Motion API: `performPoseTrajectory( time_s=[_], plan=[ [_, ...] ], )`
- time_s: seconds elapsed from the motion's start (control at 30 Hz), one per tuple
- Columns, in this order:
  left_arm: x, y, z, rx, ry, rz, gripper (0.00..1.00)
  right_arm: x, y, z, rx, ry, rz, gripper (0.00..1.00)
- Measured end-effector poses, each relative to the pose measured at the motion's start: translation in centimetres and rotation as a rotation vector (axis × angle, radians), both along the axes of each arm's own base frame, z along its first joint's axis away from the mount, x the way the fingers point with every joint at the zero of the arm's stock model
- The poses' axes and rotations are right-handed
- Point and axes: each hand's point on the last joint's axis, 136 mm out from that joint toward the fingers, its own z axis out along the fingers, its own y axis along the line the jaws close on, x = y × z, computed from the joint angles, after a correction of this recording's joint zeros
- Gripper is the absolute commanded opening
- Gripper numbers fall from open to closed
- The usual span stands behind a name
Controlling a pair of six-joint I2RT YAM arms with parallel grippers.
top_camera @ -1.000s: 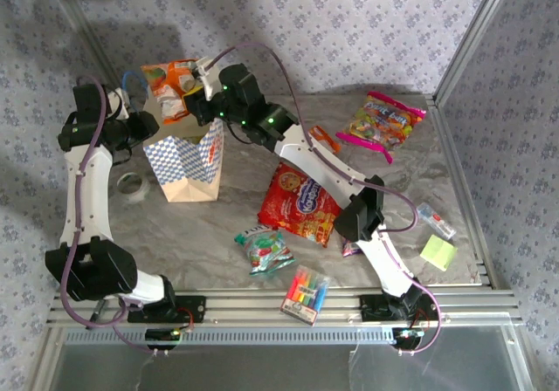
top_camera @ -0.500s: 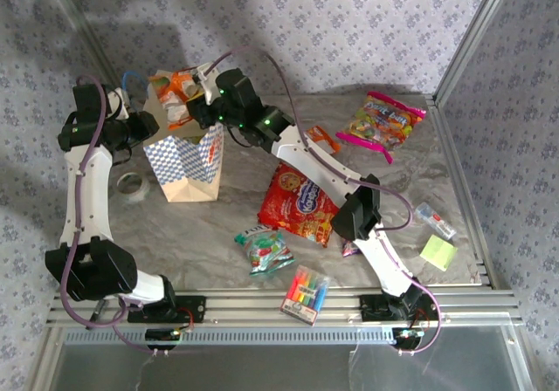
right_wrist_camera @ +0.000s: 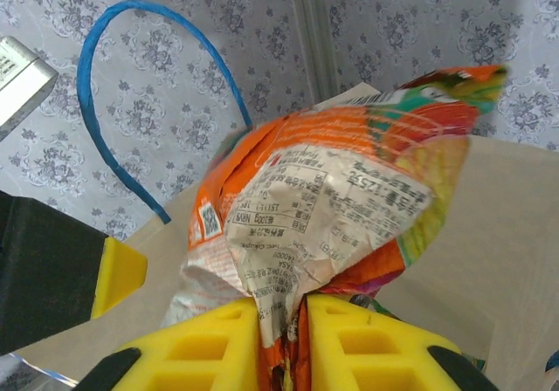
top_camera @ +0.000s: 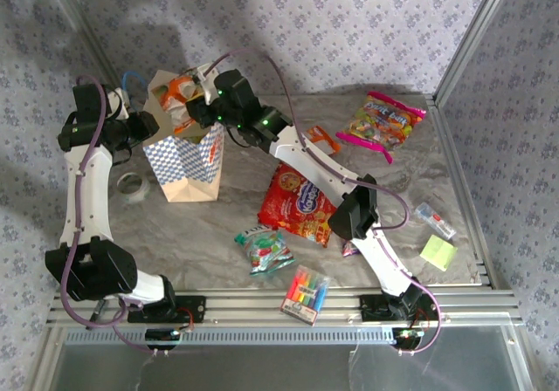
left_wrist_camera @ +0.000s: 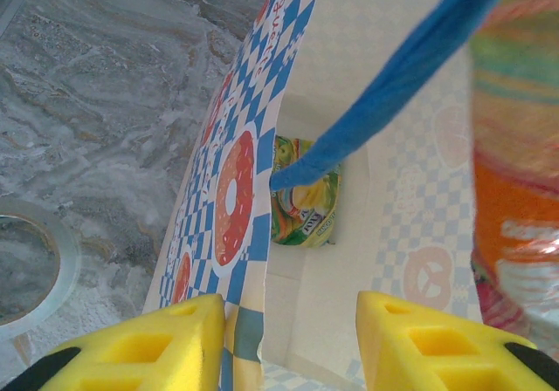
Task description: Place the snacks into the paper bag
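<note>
The paper bag (top_camera: 186,162) stands upright at the back left with its mouth open, its wall checkered blue and white (left_wrist_camera: 229,201). My right gripper (top_camera: 203,103) is shut on an orange-white snack packet (right_wrist_camera: 323,203), pinching its crumpled end between the yellow fingers (right_wrist_camera: 218,343) right over the bag's mouth. That packet (top_camera: 178,103) hangs partly inside the bag's rim. My left gripper (left_wrist_camera: 293,321) is open and straddles the bag's near wall, which lies against its left pad. A green-yellow packet (left_wrist_camera: 304,201) lies on the bag's bottom under a blue cord handle (left_wrist_camera: 410,59).
On the table lie a red cookie bag (top_camera: 300,203), a pink-edged candy bag (top_camera: 383,122), a green-red packet (top_camera: 266,251) and a purple packet (top_camera: 351,249). A marker pack (top_camera: 306,293), a yellow sticky-note pad (top_camera: 438,252) and a tape roll (top_camera: 129,184) lie around them.
My right gripper has carried the orange-white packet down and slightly right, from above the bag into its mouth. The left arm and the bag have stayed put.
</note>
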Motion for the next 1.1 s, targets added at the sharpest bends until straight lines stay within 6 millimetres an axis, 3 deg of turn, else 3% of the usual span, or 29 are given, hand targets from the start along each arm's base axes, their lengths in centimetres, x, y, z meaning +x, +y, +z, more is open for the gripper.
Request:
performPoseTrajectory(
  time_s=[0.2, 0.43, 0.8, 1.1],
  plan=[
    [0.0, -0.1, 0.0, -0.003, 0.000, -0.002, 0.44, 0.1, -0.1, 0.4, 0.008, -0.004, -0.009, 0.39],
    [0.0, -0.1, 0.0, -0.003, -0.001, -0.003, 0.44, 0.0, -0.2, 0.7, 0.013, -0.004, -0.009, 0.38],
    [0.0, -0.2, 0.0, -0.008, -0.001, -0.007, 0.44, -0.4, -0.4, -0.9, -0.039, 0.040, -0.005, 0.38],
    [0.0, -0.2, 0.0, -0.008, -0.001, -0.007, 0.45, -1.9, -0.6, -0.8, -0.057, 0.081, 0.037, 0.40]
  ],
)
